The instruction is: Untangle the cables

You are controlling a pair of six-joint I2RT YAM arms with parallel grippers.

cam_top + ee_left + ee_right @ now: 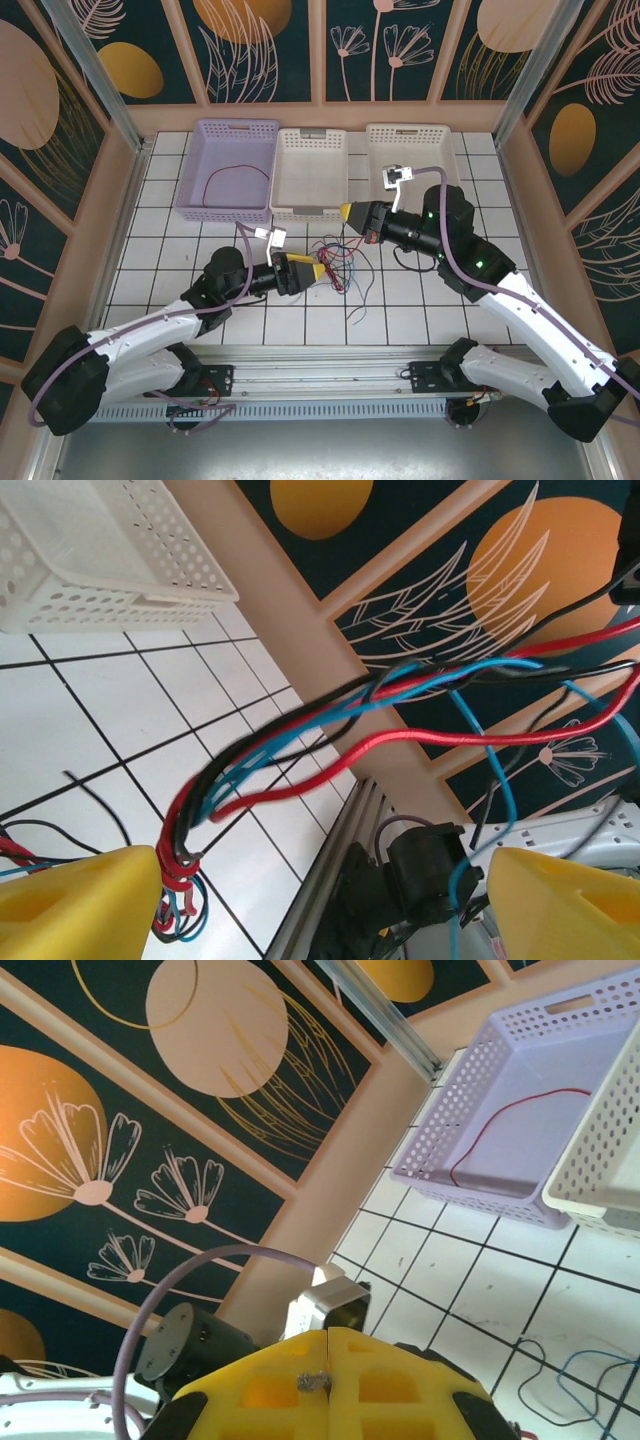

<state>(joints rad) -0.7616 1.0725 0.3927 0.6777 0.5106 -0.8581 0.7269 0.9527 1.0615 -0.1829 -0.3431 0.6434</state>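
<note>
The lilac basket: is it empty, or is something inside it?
Not empty. One thin red cable lies curved on the floor of the lilac basket.

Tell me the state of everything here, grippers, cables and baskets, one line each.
Left gripper: open, cables strung across the gap.
Right gripper: shut.
Cable tangle: knotted, red, blue and black together.
Red cable: alone, in the lilac basket.
Middle white basket: empty.
Right white basket: empty where visible.

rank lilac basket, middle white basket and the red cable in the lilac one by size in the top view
1. lilac basket
2. middle white basket, somewhat narrower
3. red cable, a thin loop, clearly smallest
</note>
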